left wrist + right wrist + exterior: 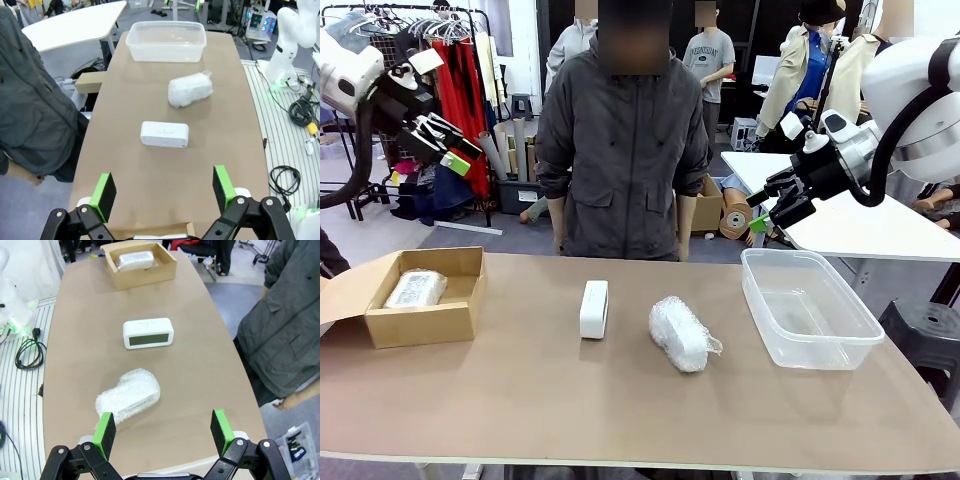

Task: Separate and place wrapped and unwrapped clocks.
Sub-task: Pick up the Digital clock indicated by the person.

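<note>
A bare white clock stands on edge mid-table; it is also seen as the clock and the clock. Just right of it lies a bubble-wrapped clock, also the wrapped bundle and the bundle. A second wrapped clock rests inside the cardboard box at the left, the same bundle in the box. My left gripper hangs open high above the left end, its fingers empty. My right gripper is raised at the right, open, fingers empty.
A clear plastic bin sits empty at the table's right, seen too as the bin. A person in a grey jacket stands at the far edge, hands down. A white side table is behind the right arm.
</note>
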Robot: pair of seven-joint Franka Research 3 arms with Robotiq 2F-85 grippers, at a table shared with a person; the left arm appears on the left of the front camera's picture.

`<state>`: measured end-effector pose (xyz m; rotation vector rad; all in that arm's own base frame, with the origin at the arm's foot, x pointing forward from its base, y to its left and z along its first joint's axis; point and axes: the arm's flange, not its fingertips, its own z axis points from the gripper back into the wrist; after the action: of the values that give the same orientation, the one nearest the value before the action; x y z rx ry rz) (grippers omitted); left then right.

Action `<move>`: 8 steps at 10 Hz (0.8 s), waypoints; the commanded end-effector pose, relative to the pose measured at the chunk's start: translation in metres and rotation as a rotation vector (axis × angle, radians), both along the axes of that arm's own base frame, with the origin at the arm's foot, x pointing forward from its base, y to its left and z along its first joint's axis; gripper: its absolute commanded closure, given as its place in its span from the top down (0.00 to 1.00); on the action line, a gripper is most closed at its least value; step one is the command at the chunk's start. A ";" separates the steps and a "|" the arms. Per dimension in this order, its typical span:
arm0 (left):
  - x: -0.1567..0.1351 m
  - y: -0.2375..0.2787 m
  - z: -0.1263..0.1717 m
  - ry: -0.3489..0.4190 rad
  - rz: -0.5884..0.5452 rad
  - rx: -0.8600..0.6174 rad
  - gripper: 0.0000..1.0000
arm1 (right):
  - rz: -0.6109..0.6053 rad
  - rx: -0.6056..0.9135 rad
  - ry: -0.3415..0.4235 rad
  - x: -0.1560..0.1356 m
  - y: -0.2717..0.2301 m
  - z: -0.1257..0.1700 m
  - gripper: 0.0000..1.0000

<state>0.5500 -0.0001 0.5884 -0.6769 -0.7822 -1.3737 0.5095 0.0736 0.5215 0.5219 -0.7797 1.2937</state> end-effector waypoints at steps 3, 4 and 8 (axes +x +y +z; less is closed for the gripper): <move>-0.001 0.001 0.001 -0.004 -0.011 -0.003 1.00 | 0.005 0.011 -0.002 0.000 0.000 0.002 1.00; -0.001 0.001 0.001 -0.004 -0.011 -0.003 1.00 | 0.005 0.011 -0.002 0.000 0.000 0.002 1.00; -0.001 0.001 0.001 -0.004 -0.011 -0.003 1.00 | 0.005 0.011 -0.002 0.000 0.000 0.002 1.00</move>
<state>0.5500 -0.0001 0.5883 -0.6769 -0.7821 -1.3737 0.5095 0.0736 0.5215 0.5219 -0.7797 1.2937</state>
